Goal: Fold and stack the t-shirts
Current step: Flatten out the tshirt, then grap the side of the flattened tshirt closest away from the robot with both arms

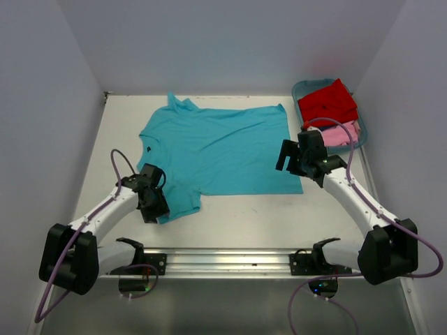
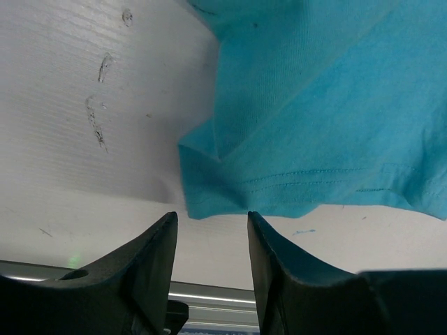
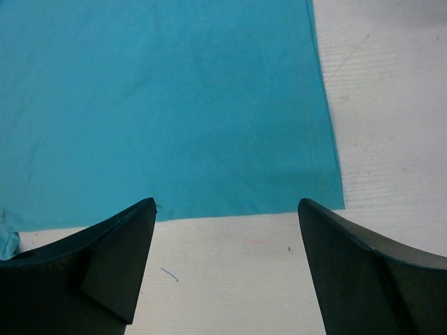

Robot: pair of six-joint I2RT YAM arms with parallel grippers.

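Three t-shirts: one turquoise t-shirt (image 1: 216,150) spread flat on the table (image 1: 244,216), one red t-shirt (image 1: 327,102) and one pink t-shirt (image 1: 340,135) piled in the single teal tub (image 1: 302,89) just off its far-right corner. Two grippers, both empty. Left gripper (image 2: 209,220) at the turquoise shirt's near-left sleeve, jaws partly apart, hem just past the tips. Right gripper (image 3: 227,206) at its near-right corner, jaws wide, nothing between.

White arms (image 1: 105,209), black joints (image 1: 66,255), black wedge fingers (image 2: 140,279), purple cables (image 1: 117,151), silver base rail (image 1: 230,259)
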